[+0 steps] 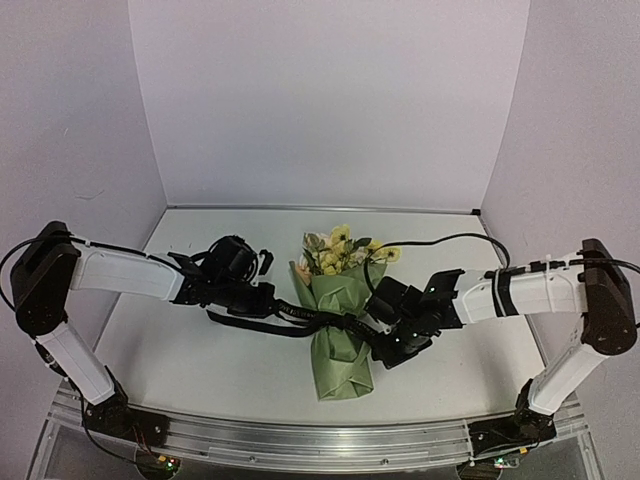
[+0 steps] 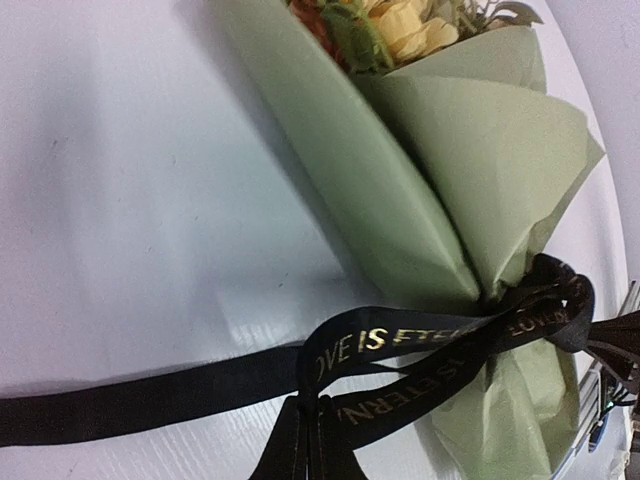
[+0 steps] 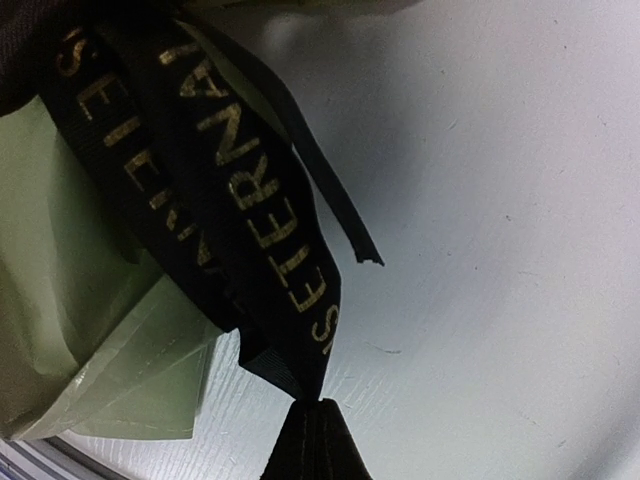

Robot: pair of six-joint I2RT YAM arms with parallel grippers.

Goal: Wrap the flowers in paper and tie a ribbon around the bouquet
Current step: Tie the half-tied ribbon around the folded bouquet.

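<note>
The bouquet [image 1: 340, 335] lies in the middle of the table, a cone of olive-green paper [image 2: 400, 200] with the yellow and cream flowers [image 1: 338, 250] sticking out of its far end. The black ribbon [image 2: 400, 340] with gold lettering is cinched around the cone's narrow waist. My left gripper [image 2: 310, 408] is shut on a loop of that ribbon just left of the bouquet. On the bouquet's right side my right gripper [image 3: 318, 405] is shut on a fold of the ribbon [image 3: 230, 200]. A loose ribbon tail [image 2: 120, 405] trails left across the table.
White walls close in the table on three sides. A metal rail [image 1: 300, 440] runs along the near edge between the arm bases. A black cable [image 1: 440, 238] arcs from the right arm past the flowers. A frayed ribbon end [image 3: 365, 255] hangs over bare table.
</note>
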